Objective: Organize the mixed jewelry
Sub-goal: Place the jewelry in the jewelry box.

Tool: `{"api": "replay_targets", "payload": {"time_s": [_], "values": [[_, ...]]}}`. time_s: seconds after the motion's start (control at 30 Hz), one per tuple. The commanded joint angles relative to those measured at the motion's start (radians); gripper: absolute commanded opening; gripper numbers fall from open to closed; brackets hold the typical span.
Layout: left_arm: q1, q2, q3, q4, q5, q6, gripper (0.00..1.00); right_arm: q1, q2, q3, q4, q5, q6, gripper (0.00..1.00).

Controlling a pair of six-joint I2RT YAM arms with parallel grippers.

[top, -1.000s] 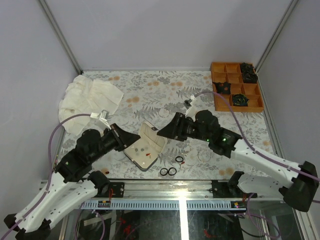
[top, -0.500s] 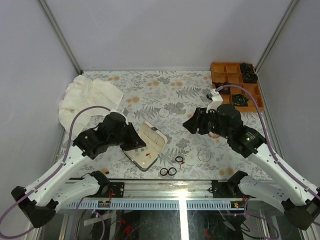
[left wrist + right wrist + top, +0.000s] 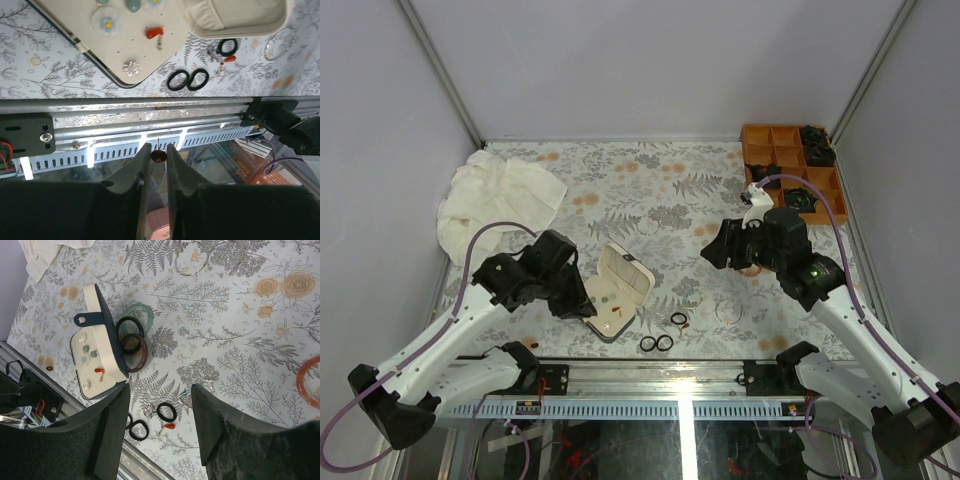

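Observation:
The open cream-lined case [image 3: 617,288] holds a red earring [image 3: 154,33] and small studs. Three black rings [image 3: 657,343] and a red bit [image 3: 686,325] lie on the cloth in front of it; they also show in the left wrist view [image 3: 188,80]. A clear hoop [image 3: 728,310] lies to the right. My left gripper [image 3: 582,308] hovers at the case's near left side, shut on a tiny dark red stud [image 3: 158,156]. My right gripper [image 3: 715,250] is open and empty, high above bare cloth.
An orange compartment tray [image 3: 790,185] with dark pieces stands at the back right. A white cloth [image 3: 495,195] lies at the back left. Green, black and maroon bangles [image 3: 134,335] lie behind the case; an orange bangle [image 3: 306,382] lies right. The metal rail [image 3: 150,127] edges the table front.
My left gripper has swung down to the case's near left side. My right gripper has drawn back to the right, away from the case.

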Motion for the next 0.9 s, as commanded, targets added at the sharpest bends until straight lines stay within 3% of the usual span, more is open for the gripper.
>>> {"api": "replay_targets", "payload": {"time_s": [0.0, 0.13, 0.33, 0.87], "values": [[0.012, 0.007, -0.010, -0.084, -0.007, 0.003, 0.04, 0.009, 0.011, 0.021, 0.034, -0.027, -0.047, 0.59], [0.023, 0.020, -0.023, -0.096, -0.022, 0.035, 0.04, -0.008, 0.081, 0.027, 0.071, -0.117, -0.034, 0.58], [0.062, 0.082, -0.052, -0.076, -0.035, 0.109, 0.04, -0.029, 0.114, 0.031, 0.094, -0.119, -0.036, 0.59], [0.304, 0.273, -0.074, -0.008, 0.019, 0.374, 0.02, -0.038, 0.156, 0.008, 0.101, -0.102, -0.056, 0.58]]}}
